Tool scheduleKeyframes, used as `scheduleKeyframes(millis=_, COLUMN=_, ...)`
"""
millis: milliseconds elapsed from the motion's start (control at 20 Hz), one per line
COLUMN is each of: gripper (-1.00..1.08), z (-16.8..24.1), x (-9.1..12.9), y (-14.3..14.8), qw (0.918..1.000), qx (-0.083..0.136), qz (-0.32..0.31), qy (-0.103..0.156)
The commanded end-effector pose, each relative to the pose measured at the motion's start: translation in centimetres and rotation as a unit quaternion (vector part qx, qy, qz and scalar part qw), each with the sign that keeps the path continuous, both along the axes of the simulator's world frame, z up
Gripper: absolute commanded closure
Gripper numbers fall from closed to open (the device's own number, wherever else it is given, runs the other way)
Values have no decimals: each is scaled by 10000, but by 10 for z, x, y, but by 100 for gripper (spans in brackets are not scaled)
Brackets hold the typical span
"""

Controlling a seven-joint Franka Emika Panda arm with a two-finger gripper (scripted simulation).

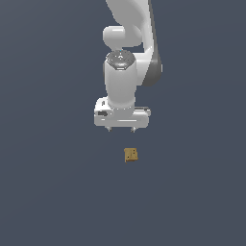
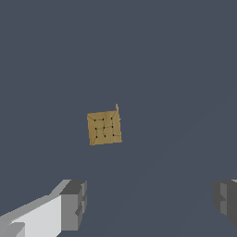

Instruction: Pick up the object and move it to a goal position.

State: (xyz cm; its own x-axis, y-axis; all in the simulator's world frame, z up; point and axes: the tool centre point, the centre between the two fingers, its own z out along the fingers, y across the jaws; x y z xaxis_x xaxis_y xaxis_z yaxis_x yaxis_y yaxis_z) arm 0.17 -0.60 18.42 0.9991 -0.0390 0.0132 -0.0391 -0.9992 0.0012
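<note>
The white two-fingered gripper [image 1: 121, 129] hung with its fingers spread wide, holding nothing. The small golden-brown boxy block with dark markings [image 1: 130, 154] [image 2: 104, 127] lay on the flat grey-blue surface [image 1: 57, 192], apart from the fingertips.

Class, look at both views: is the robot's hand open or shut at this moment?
Open. In the wrist view the hand has its two fingertips far apart with bare floor between them, and the tan block lies apart, ungrasped.

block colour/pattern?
The block is tan/golden-brown with a faint grid of darker lines and dots on its face. Wrist view shows it best.
</note>
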Motion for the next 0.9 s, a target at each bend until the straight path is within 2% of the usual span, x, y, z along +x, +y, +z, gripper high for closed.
scheduleKeyframes(millis=0, gripper=-92, z=0, x=0, y=0, qw=10000, qx=0, qz=0, qy=0)
scheduleKeyframes(millis=850, gripper=-92, z=-7, x=-4, y=-2, qw=9997, qx=-38, qz=219, qy=73)
